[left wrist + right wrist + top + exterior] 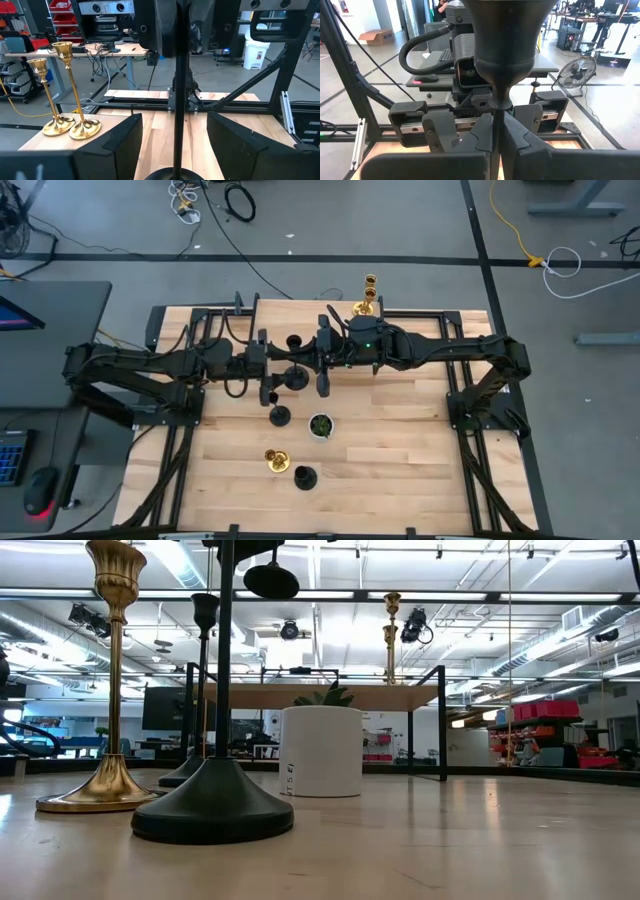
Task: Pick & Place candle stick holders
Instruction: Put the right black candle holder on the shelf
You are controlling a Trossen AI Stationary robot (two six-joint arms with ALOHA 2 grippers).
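While my left tool (272, 380) waits spread wide, I see my right tool (496, 137) clamped on a black candle holder's (507, 40) stem above the bench (400, 450).

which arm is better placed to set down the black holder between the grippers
Right, likely: the right gripper is shut on the black holder at its stem, while the left gripper has its jaws open either side.

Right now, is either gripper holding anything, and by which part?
The right gripper clamps a black candle stick holder by its thin stem, below the cup. The left gripper's fingers flank it.
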